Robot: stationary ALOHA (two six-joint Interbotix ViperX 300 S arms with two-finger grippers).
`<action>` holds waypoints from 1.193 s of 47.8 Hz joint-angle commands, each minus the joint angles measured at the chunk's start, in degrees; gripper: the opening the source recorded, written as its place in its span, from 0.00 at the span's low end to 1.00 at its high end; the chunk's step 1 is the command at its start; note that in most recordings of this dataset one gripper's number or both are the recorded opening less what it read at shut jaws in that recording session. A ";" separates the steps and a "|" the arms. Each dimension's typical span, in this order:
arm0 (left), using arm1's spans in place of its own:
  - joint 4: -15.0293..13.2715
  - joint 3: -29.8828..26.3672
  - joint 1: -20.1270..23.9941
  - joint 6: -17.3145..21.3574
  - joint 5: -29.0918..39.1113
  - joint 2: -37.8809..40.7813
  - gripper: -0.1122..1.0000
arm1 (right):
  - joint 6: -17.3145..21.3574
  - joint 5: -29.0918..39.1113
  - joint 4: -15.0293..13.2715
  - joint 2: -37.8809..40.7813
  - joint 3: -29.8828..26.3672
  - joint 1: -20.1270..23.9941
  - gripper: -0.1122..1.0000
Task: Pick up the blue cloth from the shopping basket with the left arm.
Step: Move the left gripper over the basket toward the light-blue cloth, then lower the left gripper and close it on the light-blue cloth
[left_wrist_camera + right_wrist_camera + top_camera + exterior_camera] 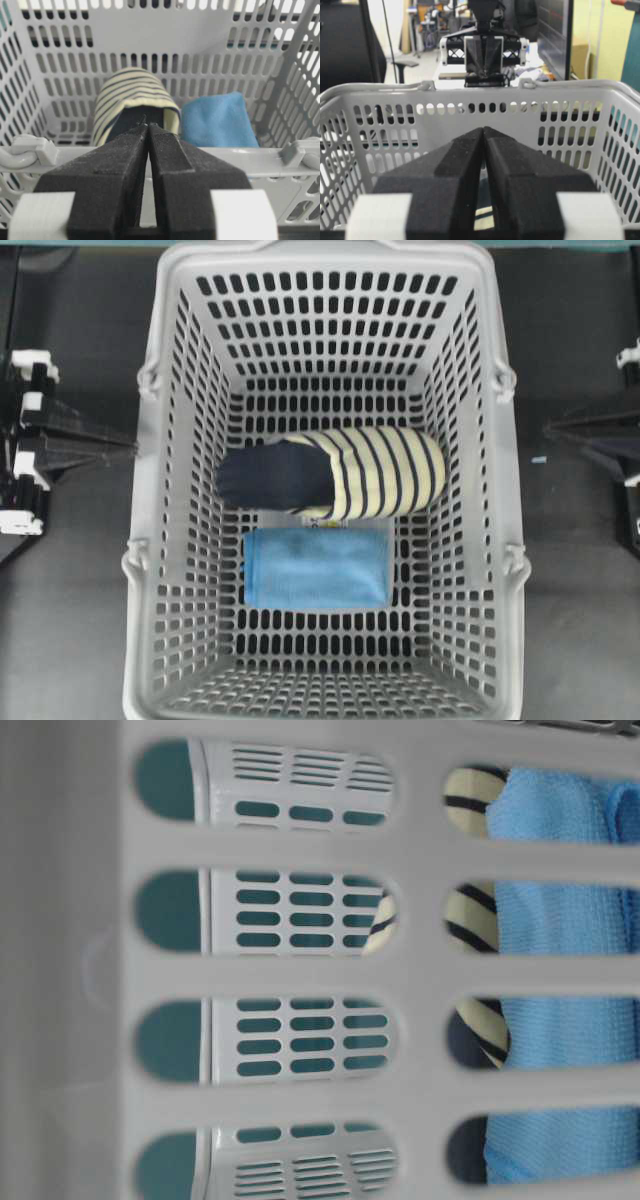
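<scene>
Lying flat on the slotted floor of the one large light grey perforated plastic shopping basket is a single small sky-blue folded rectangular cloth. The overhead view places it in the basket's nearer half, roughly midway between the two long walls. Directly beyond it, touching or nearly touching along its far edge, lies one rolled fabric bundle, navy at one end and cream with navy stripes at the other, set crosswise in the middle of the basket. A small pale label or tag peeks out between the two; its print is too small to read. Those two fabrics are the only items in the basket.

Two black robot arms flank the basket, one on each side, both outside its walls. The left gripper sits just outside the basket's rim with its two black textured fingers pressed together, holding nothing; past its tips the striped roll lies ahead and the blue cloth just beside it. The right gripper is likewise outside the opposite rim, its pair of fingers closed tip to tip and empty. From the table-level view, the cloth shows through the basket's wall slots, resting against the striped roll.
</scene>
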 commanded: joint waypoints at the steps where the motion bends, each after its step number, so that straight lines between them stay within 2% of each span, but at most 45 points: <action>1: 2.37 -5.89 -0.97 -0.97 1.49 -2.02 0.15 | 0.35 -0.09 0.09 0.70 -1.14 0.00 0.11; 5: 2.37 -8.96 -1.14 -1.14 4.57 -1.85 0.10 | 0.97 2.02 0.79 0.70 -1.58 0.00 0.11; 16: 2.29 -18.54 -3.25 -1.14 18.72 4.48 0.10 | 1.67 10.20 0.79 1.05 -4.57 0.18 0.10; 26: 2.37 -27.16 -4.57 -1.76 26.89 12.74 0.10 | 1.67 14.94 0.70 0.70 -4.92 0.18 0.13; 31: 2.37 -31.73 -4.57 -2.29 30.32 16.61 0.10 | 1.58 15.56 0.62 0.79 -5.27 0.18 0.30; 39: 2.37 -38.58 -5.27 -2.64 38.41 22.94 0.11 | 1.14 15.29 0.35 0.62 -5.27 0.18 0.74; 41: 2.37 -39.90 -5.54 -2.99 40.43 24.61 0.11 | 0.88 15.38 0.35 0.44 -5.36 0.18 0.81; 43: 2.37 -41.13 -6.06 -3.08 42.45 26.28 0.12 | 0.70 15.56 0.35 0.26 -5.36 0.18 0.83; 46: 2.37 -43.33 -6.86 -3.87 45.09 28.92 0.17 | 0.44 15.47 0.35 0.09 -5.36 0.18 0.82; 49: 2.37 -45.62 -7.47 -5.27 47.37 31.64 0.30 | 0.35 15.38 0.35 -0.18 -5.36 0.18 0.81; 57: 2.37 -53.00 -8.44 -10.46 53.79 40.17 0.73 | 0.35 15.03 0.35 -0.79 -5.36 0.26 0.81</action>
